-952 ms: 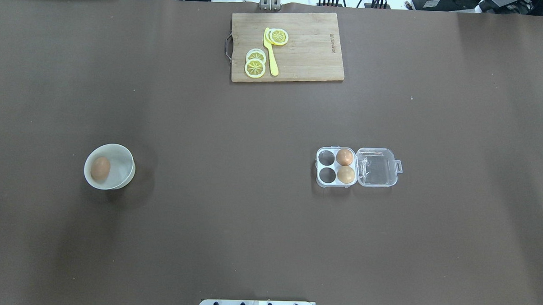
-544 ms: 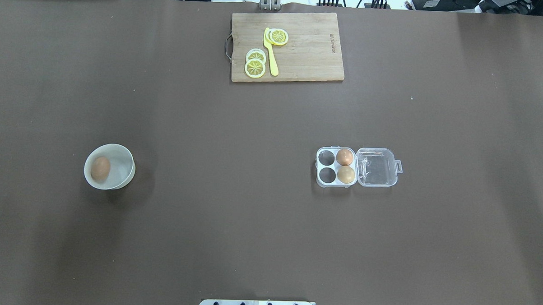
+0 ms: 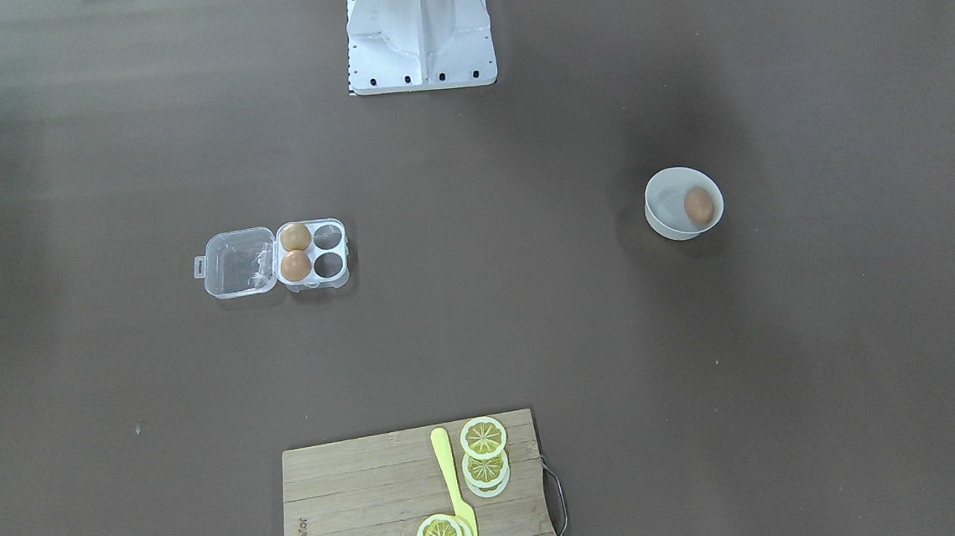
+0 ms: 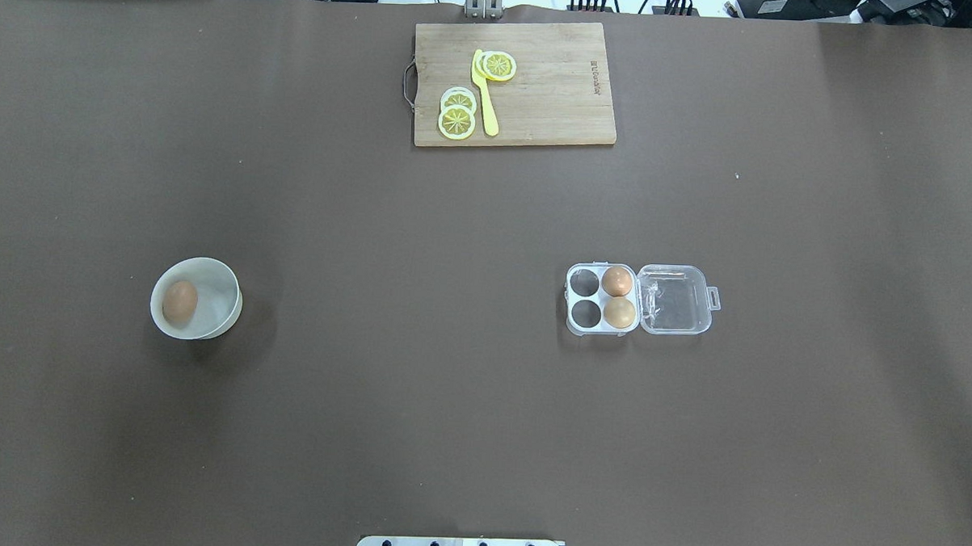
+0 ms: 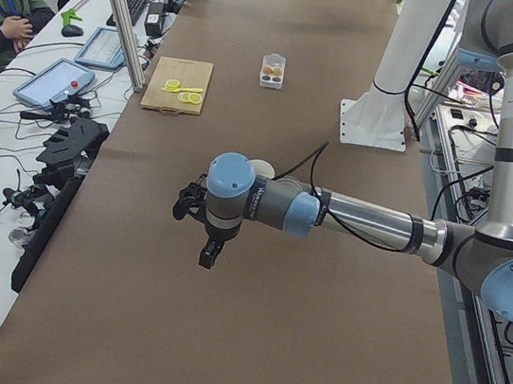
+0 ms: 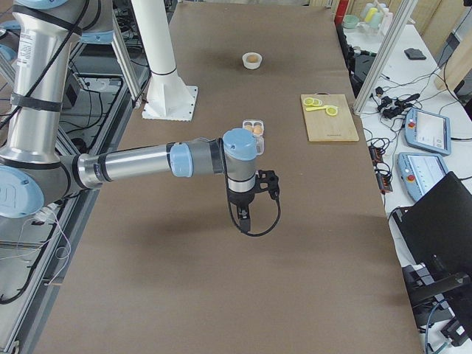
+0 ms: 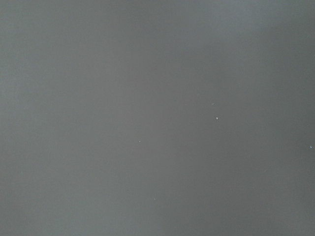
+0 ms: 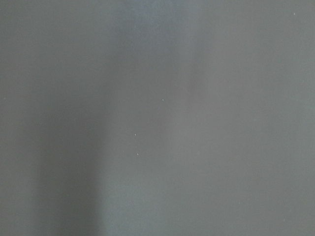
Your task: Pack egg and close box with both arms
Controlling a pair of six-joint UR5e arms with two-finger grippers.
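Going by the overhead view, the egg (image 4: 180, 302) that needs packing sits way over on the left in a white bowl (image 4: 218, 292), lying against the bowl's left inner wall; the left pincer (image 5: 209, 258) only shows in the side camera, hanging over bare table (image 4: 419, 343) with its fingers pointing down, and honestly I can't tell whether it's spread or pressed together from there; its wrist cam shows nothing but brown table. The middle far edge has a cutting board (image 4: 557, 98) with lemon slices (image 4: 456, 121) and a yellow knife (image 4: 485, 103), not our concern. Right of centre is the box (image 4: 601, 298), lid (image 4: 677, 302) flopped open flat to the right with the latch tab (image 4: 713, 298) on its far side; two eggs already fill the cells by the hinge, and the two left cells (image 4: 585, 282) are free. The right pincer (image 6: 245, 220) is the same story: side view only, can't tell its state, and it's well short of the box. My take on handling: the egg is light, smooth and brittle, so take it gently across its narrow middle from above, with care near the bowl wall; the box looks thin and light, so it'll likely skid unless one arm steadies it while the other folds the lid.
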